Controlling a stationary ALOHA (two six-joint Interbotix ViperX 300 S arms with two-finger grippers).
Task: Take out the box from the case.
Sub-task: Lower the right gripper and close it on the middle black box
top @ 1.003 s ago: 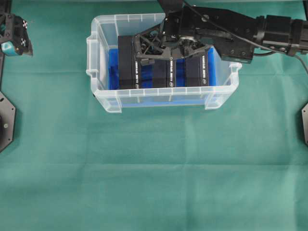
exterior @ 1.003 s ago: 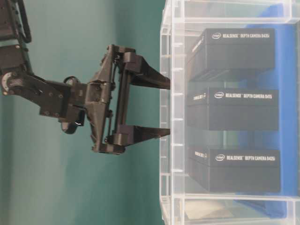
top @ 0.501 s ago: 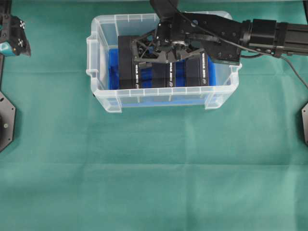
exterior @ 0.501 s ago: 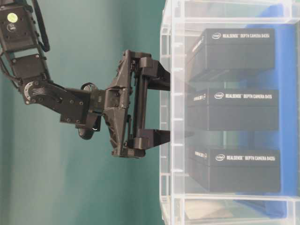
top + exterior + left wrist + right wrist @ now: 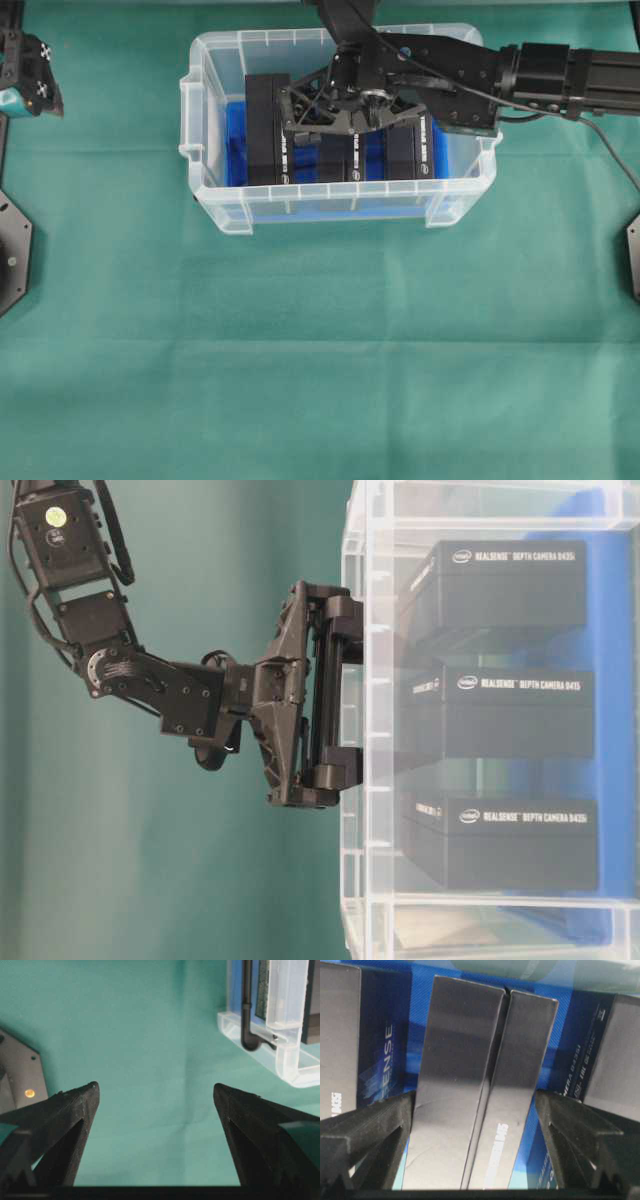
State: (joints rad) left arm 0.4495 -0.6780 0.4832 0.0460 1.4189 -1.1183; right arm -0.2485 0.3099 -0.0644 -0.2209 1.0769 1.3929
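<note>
While it sits on the green cloth (image 5: pixel 320 340):
Case (image 5: pixel 215 210): holds three black boxes on blue floor.
Middle box (image 5: pixel 475 1095): between right gripper's (image 5: pixel 475 1125) wide-open fingers.
Left gripper (image 5: pixel 155 1110): open, holds nothing.

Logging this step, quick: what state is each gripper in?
Left gripper: open, holding nothing, over the cloth.
Right gripper: open, straddling the middle box in the case, not gripping.

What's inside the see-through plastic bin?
Three black boxes stand on a blue floor lining inside the case. The right gripper covers part of them from above.
</note>
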